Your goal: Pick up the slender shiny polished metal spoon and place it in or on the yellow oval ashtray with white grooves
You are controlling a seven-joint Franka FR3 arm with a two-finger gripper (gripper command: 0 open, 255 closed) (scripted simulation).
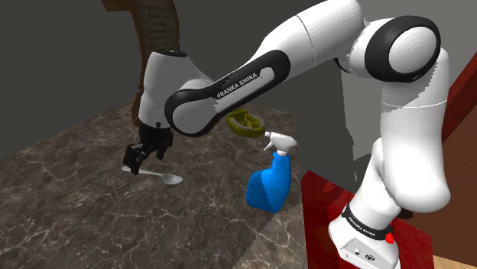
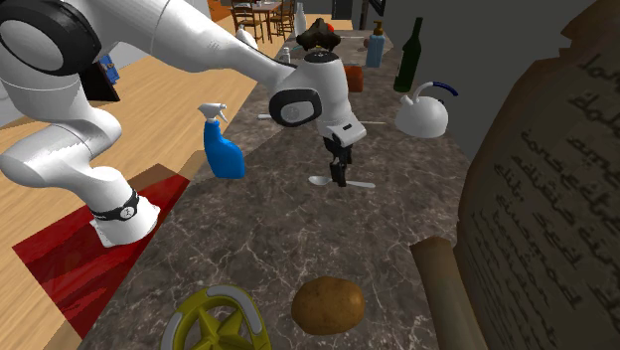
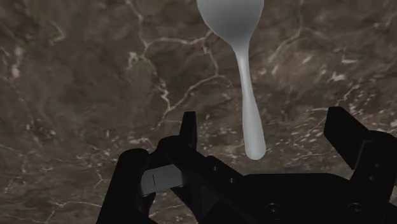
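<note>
**A:** Entry, this frame. Where do we have the slender polished metal spoon (image 1: 164, 177)?

**B:** We log it lying flat on the dark veined marble worktop (image 1: 69, 202). In the shoulder view its bowl points to the right and its handle runs left under the hand.

**A:** And the jaws?

**B:** Open. In the wrist view the two black fingers (image 3: 188, 130) stand well apart. The tip of the spoon (image 3: 245, 70) handle lies between them and touches neither. The bowl lies farther out along the line of the hand. We record no grip.

**A:** Height over the worktop (image 3: 76, 76)?

**B:** Low. In the second exterior view the jaws hang straight down over the spoon (image 2: 362, 184). We cannot tell whether they touch the stone.

**A:** Where is the yellow oval ashtray with pale spokes (image 1: 246, 122)?

**B:** In the shoulder view it sits on the worktop behind the forearm, partly hidden, close to the nozzle of a blue spray bottle (image 1: 267, 187). It is well apart from the spoon. In the second exterior view the ashtray (image 2: 214, 323) is at the bottom edge, beside a brown potato (image 2: 328, 303).

**A:** Other items?

**B:** A white kettle (image 2: 425, 114), a dark green bottle (image 2: 409, 55) and a brown scroll with writing (image 2: 537, 199) on that view's right. The arm's base stands on a red stand (image 1: 325, 206).
</note>
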